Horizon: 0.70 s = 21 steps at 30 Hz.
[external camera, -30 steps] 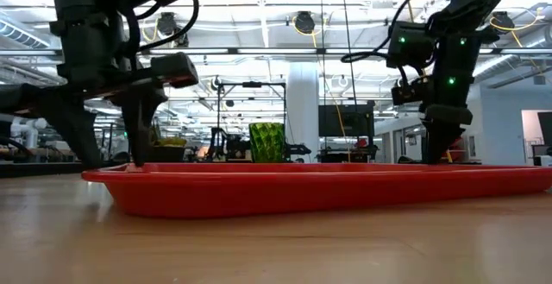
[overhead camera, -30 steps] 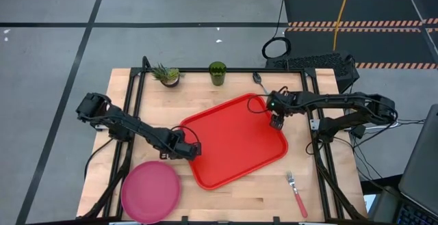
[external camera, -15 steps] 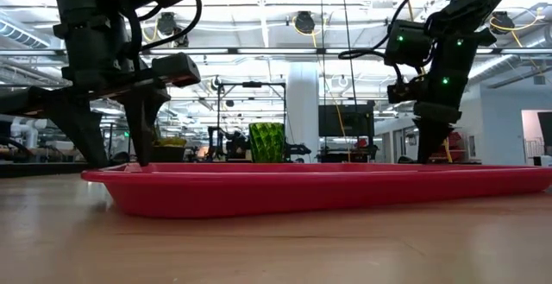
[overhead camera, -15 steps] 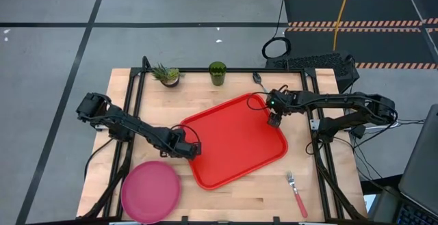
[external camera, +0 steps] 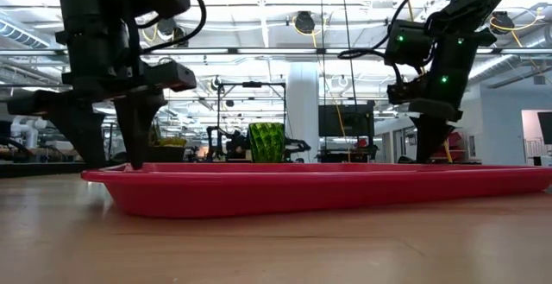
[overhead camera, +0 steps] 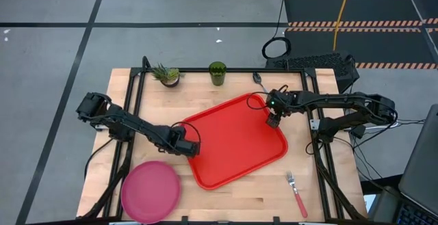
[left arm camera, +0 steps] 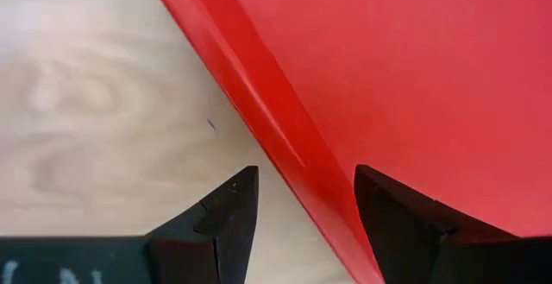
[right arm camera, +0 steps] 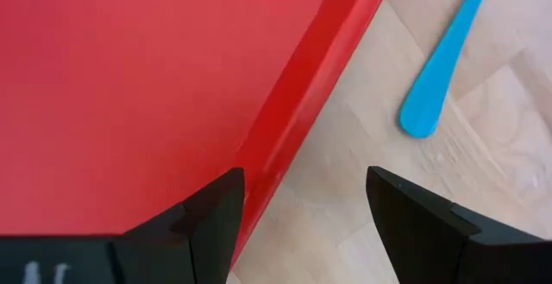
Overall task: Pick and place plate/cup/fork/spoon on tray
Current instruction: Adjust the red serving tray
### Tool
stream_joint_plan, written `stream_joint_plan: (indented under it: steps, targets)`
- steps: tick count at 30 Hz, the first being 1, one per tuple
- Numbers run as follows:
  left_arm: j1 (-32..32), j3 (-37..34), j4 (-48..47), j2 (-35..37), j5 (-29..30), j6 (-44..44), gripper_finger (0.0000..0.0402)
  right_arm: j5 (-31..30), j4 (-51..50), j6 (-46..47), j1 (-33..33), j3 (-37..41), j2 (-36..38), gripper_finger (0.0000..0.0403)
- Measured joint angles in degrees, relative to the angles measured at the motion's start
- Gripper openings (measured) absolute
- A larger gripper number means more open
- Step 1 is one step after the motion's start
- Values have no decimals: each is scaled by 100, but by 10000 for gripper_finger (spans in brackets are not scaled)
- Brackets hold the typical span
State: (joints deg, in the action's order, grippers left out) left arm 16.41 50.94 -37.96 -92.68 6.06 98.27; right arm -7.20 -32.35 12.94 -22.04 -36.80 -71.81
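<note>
The red tray [overhead camera: 233, 141] lies flat on the table's middle. My left gripper [overhead camera: 183, 146] is open at the tray's left rim, one finger outside on the wood and one over the tray's floor [left arm camera: 304, 173]. My right gripper [overhead camera: 274, 119] is open astride the tray's far right rim [right arm camera: 304, 172]. The pink plate [overhead camera: 150, 191] lies at the near left. The green cup [overhead camera: 217, 72] stands at the far edge. The blue-handled spoon [overhead camera: 260, 81] lies beyond the tray's far right corner. The fork [overhead camera: 298, 192] lies at the near right. My left gripper stands over the tray's left rim [left arm camera: 285, 146] from above, fingers pointing down, one on each side; I cannot tell whether they touch it. My right gripper stands the same way over the far right rim [right arm camera: 297, 137]; I cannot tell whether it touches.
A small potted spiky plant [overhead camera: 166, 74] stands left of the cup at the far edge. The spoon's blue handle [right arm camera: 440, 68] lies on the wood just outside the rim by my right gripper. Bare wood shows between the tray and the fork.
My right gripper has barely moved. My left gripper has moved slightly at the left rim. The tray has stayed where it was.
</note>
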Motion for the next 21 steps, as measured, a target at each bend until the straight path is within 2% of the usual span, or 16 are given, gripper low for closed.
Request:
stream_joint_plan:
  steps: [6, 16, 21]
  targets:
    - [-32, 0, -210, 0, 309, -487, 195, 0, -89, 253, 68, 173, 15, 238]
    - [170, 2, 361, -2, 721, -565, 195, 143, 74, 644, 190, 520, 9, 238]
    - [-25, 2, -55, -2, 722, -876, 195, 175, 87, 883, 190, 525, 9, 227]
